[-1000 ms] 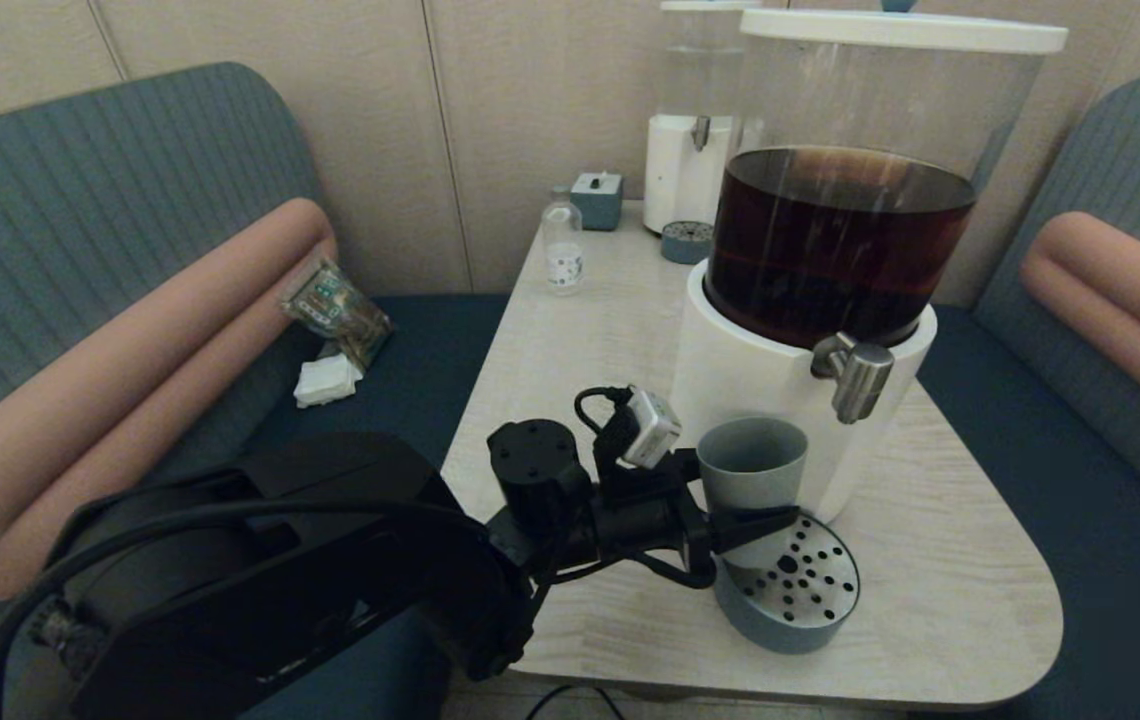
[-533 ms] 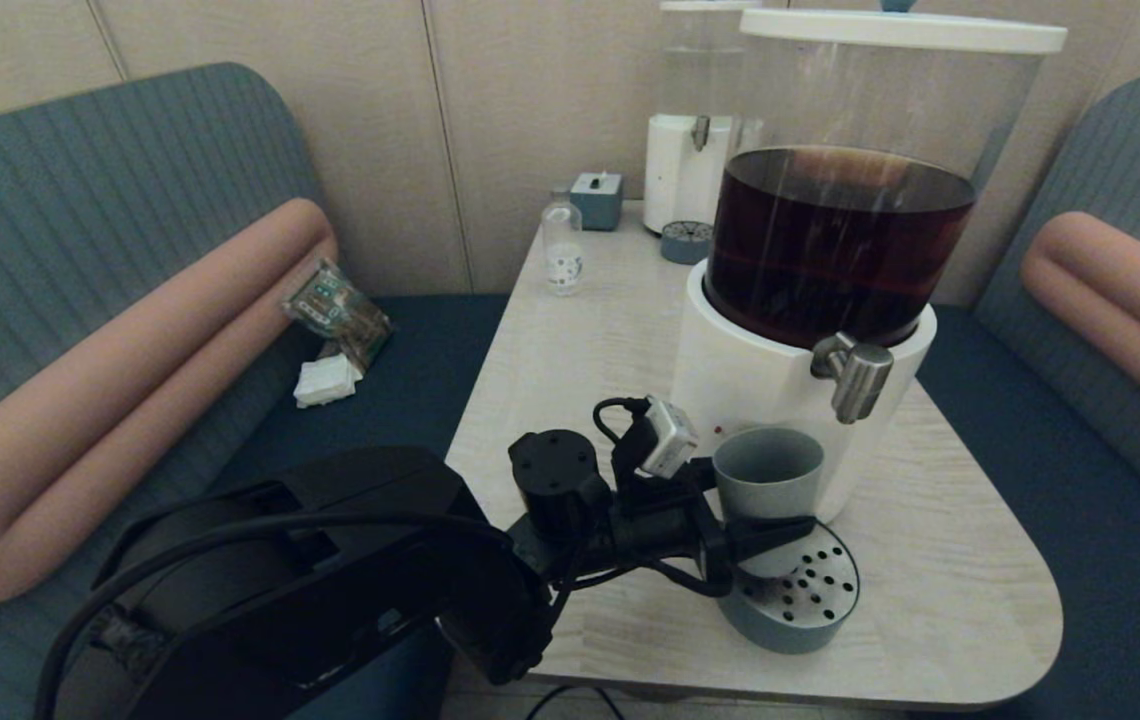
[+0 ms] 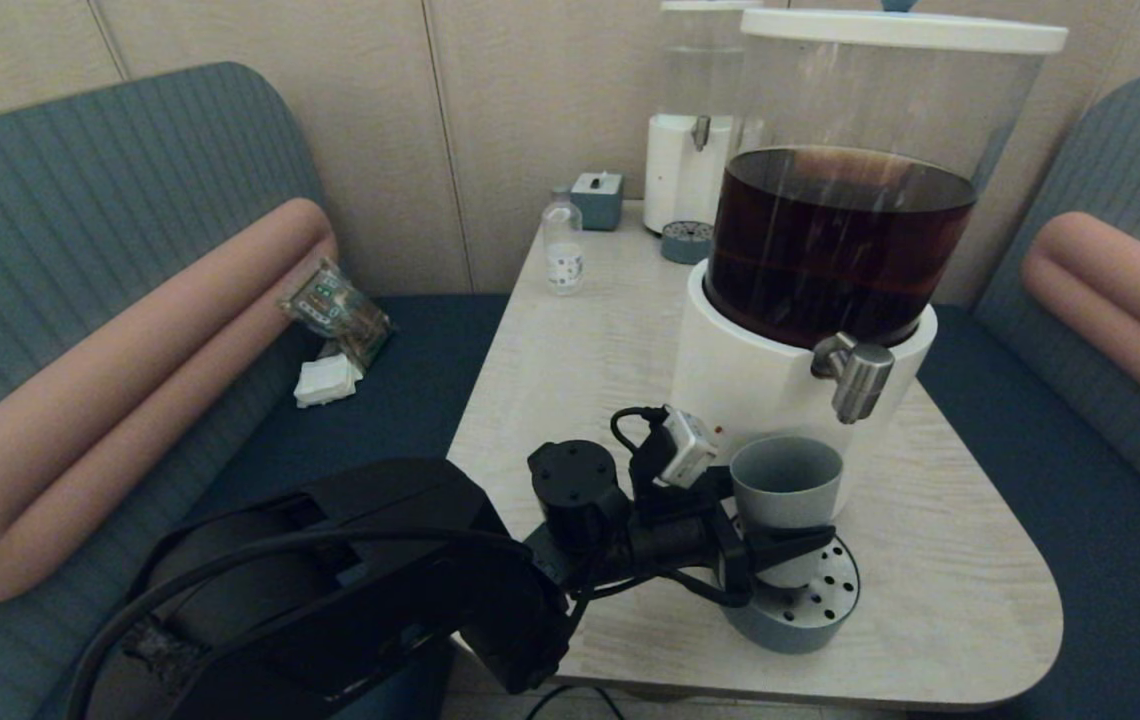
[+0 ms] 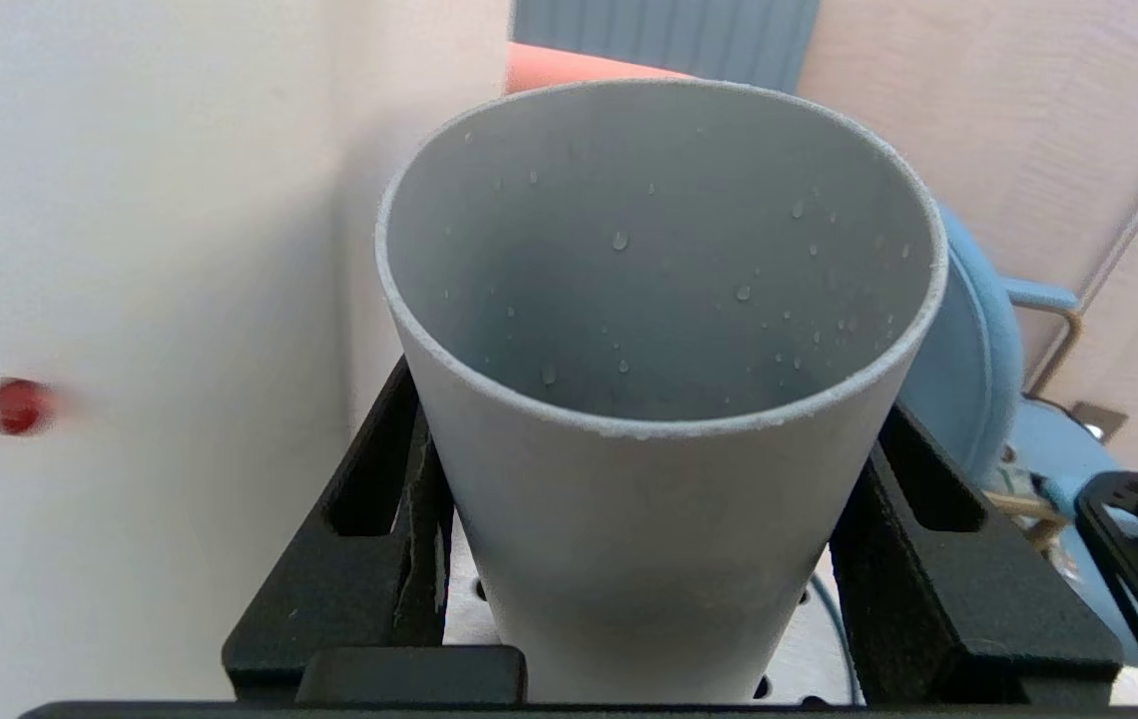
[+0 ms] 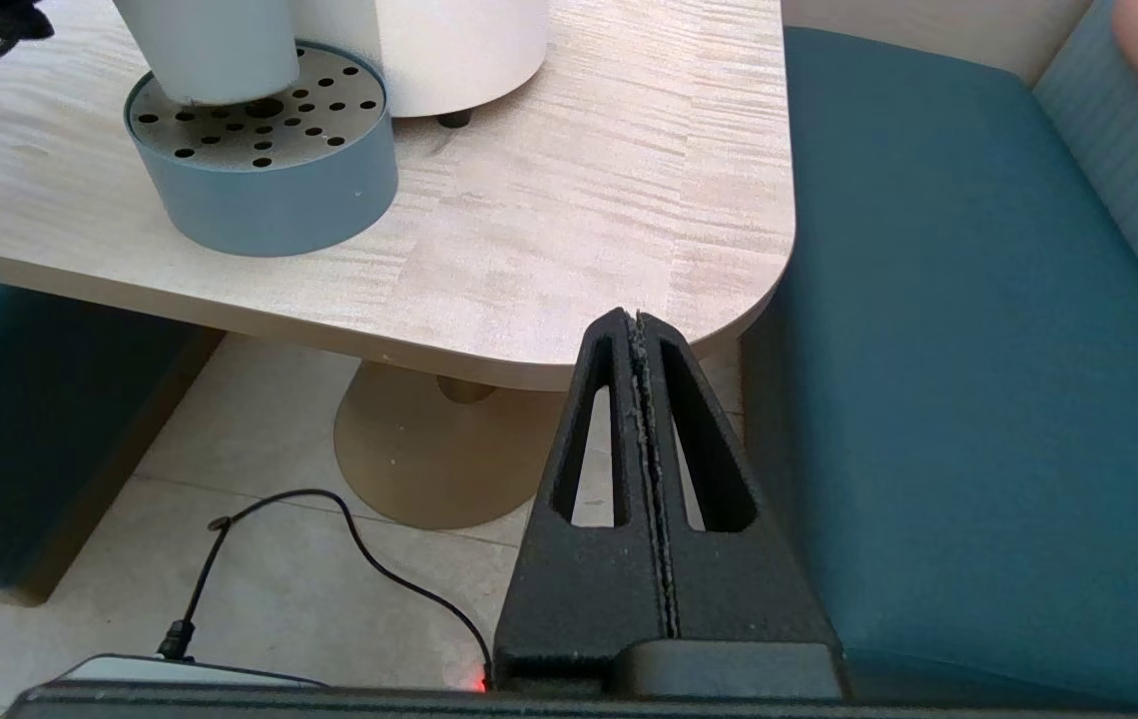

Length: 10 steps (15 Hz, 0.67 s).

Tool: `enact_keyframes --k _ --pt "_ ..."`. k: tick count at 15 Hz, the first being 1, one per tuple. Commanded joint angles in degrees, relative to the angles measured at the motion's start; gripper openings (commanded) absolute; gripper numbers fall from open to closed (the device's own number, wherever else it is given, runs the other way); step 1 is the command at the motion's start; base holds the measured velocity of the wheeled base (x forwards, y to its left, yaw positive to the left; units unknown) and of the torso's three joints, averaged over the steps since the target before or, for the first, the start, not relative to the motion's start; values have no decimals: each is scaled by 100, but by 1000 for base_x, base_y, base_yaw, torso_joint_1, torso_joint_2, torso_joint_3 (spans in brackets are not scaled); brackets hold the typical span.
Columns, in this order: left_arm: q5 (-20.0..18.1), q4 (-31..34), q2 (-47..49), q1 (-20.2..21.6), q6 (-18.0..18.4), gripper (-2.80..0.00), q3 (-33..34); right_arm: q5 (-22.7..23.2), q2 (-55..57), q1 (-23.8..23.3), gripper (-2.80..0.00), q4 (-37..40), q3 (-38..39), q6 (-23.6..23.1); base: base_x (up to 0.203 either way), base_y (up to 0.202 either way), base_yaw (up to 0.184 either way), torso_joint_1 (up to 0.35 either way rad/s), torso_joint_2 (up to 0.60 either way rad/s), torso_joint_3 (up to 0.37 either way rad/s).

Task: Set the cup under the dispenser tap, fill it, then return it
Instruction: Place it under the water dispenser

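Observation:
The grey-green cup (image 3: 785,485) stands upright at the left part of the round perforated drip tray (image 3: 810,610). My left gripper (image 3: 780,545) is shut on its lower body, one black finger (image 4: 359,559) on each side. The cup (image 4: 659,399) holds no drink, only droplets on its inner wall. The steel dispenser tap (image 3: 858,378) juts from the white base of the dark-drink dispenser (image 3: 835,240), above and a little right of the cup's rim. The cup's base (image 5: 210,50) is at the tray's top (image 5: 265,190); I cannot tell if it touches. My right gripper (image 5: 637,325) hangs shut and empty below the table's front right corner.
At the back of the table (image 3: 570,370) stand a clear-liquid dispenser (image 3: 695,130), its small tray (image 3: 687,242), a small labelled bottle (image 3: 562,250) and a grey-blue box (image 3: 597,200). Packets (image 3: 335,310) lie on the left bench. A black cable (image 5: 329,539) runs across the floor.
My left gripper has carried the cup to the right and a little lower, further over the drip tray and closer to the tap. The right arm has not moved.

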Motion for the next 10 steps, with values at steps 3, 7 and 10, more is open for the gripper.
enact_keyframes --k 3,7,10 --pt "-19 -41 67 -21 -5 -280 -37 1 -19 2 -280 1 0 -5 0 0 0 0 0 0" --pt "-10 -41 180 -56 -14 -280 -190 1 -19 2 -280 1 0 -5 0 0 0 0 0 0" --pt "-10 -41 225 -49 -14 -280 -222 1 -13 2 -280 1 0 -5 0 0 0 0 0 0"
